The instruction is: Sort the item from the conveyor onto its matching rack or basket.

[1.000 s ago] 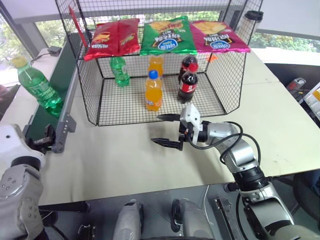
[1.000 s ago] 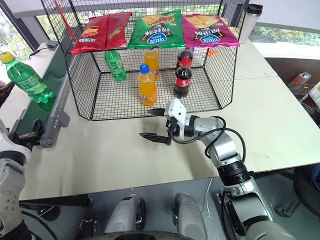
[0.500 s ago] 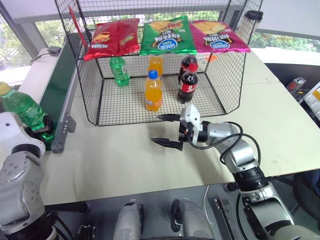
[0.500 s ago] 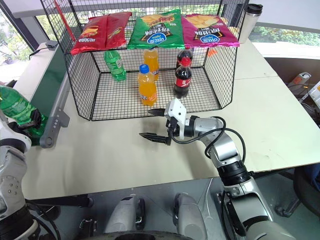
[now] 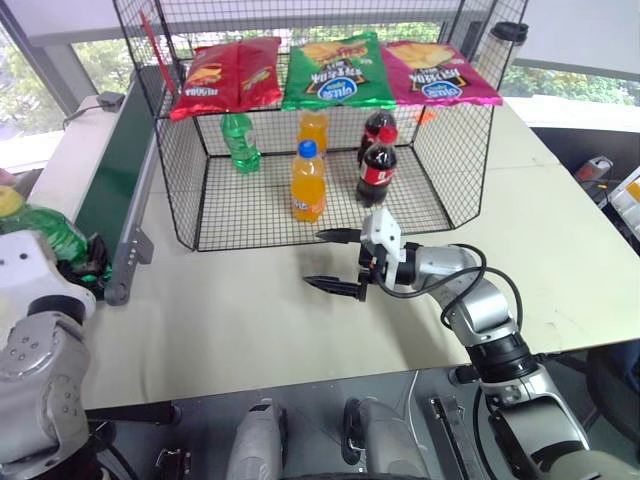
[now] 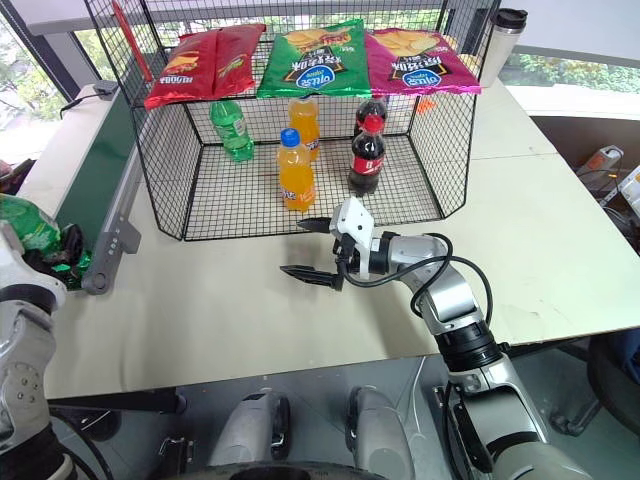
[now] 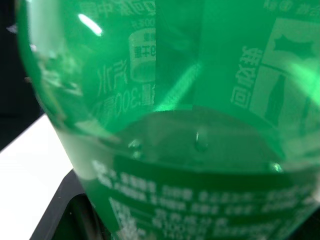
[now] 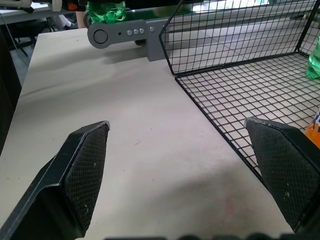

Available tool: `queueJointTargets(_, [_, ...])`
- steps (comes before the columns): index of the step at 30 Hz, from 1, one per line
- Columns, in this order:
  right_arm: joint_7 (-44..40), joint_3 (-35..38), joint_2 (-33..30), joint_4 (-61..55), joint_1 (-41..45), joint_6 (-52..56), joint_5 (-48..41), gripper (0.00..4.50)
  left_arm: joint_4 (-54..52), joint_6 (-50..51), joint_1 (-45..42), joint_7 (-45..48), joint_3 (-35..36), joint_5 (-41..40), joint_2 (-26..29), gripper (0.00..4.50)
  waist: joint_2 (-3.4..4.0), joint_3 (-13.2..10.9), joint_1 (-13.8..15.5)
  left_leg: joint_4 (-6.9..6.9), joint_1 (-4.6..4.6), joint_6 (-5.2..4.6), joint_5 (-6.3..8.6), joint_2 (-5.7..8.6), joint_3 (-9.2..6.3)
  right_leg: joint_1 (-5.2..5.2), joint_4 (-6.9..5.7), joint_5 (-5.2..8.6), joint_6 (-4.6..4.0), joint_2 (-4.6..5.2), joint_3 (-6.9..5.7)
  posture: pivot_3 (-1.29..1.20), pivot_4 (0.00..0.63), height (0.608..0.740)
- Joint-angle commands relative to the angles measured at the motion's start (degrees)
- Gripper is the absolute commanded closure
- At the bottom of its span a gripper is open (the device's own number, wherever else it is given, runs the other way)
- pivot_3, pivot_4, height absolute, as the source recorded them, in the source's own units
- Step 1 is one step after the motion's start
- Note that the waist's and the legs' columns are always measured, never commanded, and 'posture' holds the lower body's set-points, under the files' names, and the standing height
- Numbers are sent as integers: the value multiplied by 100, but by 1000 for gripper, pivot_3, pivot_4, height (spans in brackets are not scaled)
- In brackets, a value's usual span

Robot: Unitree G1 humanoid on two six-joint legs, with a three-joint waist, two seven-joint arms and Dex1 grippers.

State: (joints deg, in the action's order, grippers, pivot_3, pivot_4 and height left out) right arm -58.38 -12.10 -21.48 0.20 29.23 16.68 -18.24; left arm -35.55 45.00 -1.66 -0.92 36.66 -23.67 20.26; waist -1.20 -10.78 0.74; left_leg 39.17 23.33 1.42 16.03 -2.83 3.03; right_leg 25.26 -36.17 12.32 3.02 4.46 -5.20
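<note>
Left gripper [image 5: 75, 265] was clamped on the green bottle [image 5: 45, 232], held at the near end of the conveyor [image 5: 112, 180]. Right gripper [image 5: 335, 262] pointed level toward the robot's left above the table [image 5: 230, 320], fingers wide apart, empty. Just beyond it, the wire cage [image 5: 180, 200] held a green-capped bottle [image 5: 240, 142], two orange bottles [image 5: 307, 185] and two colas [image 5: 376, 172].

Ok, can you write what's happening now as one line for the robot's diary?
left gripper: jaws shut on yellow-cap green bottle at conveyor end | right gripper: jaws open, over table before wire cage | bottle not yet in cage
</note>
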Motion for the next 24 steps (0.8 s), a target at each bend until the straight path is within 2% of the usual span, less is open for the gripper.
queueJointTargets(1, [-54,38,-59,-228,-16,-5,-56,0,-678,92,-238,215,2,-320,354,1732,0,0,-3,0,1,0,0,0,0,1,0,0,0,0,0,0,150,740])
queueJointTargets(7, [19,34,-11,-259,-22,15,-19,0,-941,445,-565,607,-281,-813,875,1732,0,0,-9,-1,1,0,0,0,0,2,0,0,1,-1,0,0,150,740])
queueJointTargets(11, [144,36,1,-223,-33,-8,57,0,-809,432,-990,764,-937,-848,1003,1732,0,0,3,-1,1,0,0,0,0,1,-1,0,1,-3,0,0,150,740])
queueJointTargets(15, [325,23,8,-218,-31,4,180,0,-351,143,-1445,789,-1792,-521,825,1732,0,0,-3,0,1,0,0,1,1,0,2,0,1,-2,0,0,150,740])
queueJointTargets(20, [671,50,19,-163,-13,-105,472,0,657,-302,-1967,743,-3026,270,471,1732,0,0,-2,-1,1,0,0,1,2,1,1,-1,2,-5,0,0,150,740])
queueJointTargets(24, [1067,75,77,-122,48,-9,684,0,1283,-587,-2233,667,-3535,722,145,1732,0,-1,-12,-2,3,0,0,1,7,5,2,-1,4,-5,2,0,150,740])
